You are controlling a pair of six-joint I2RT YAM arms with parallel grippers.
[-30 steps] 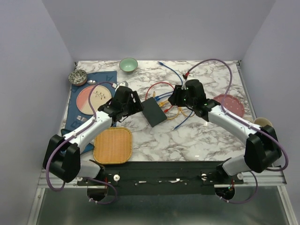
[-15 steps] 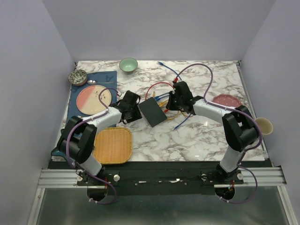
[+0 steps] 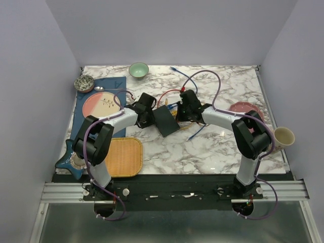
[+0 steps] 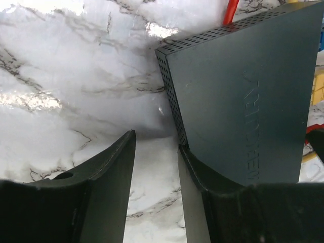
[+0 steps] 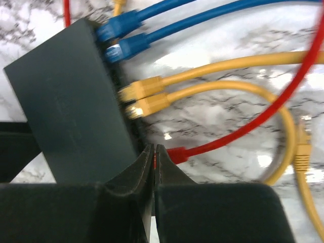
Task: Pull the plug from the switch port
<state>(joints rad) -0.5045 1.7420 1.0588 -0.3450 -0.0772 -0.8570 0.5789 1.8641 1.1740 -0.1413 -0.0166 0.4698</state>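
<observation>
The flat black switch lies mid-table, and shows in the left wrist view and the right wrist view. Two blue plugs, two yellow plugs and a red plug sit along its port edge. My right gripper is at that edge, shut with a sliver of red between the fingertips. My left gripper is open at the box's opposite side, its right finger against the box's perforated edge.
Red, blue and yellow cables loop over the marble right of the switch, with a loose yellow plug. A woven tray, pink plate, green bowl, red plate and cup stand around.
Both arms have reached in toward the switch. The left gripper came up against its left side and the right gripper dropped to the port edge at the red plug.
</observation>
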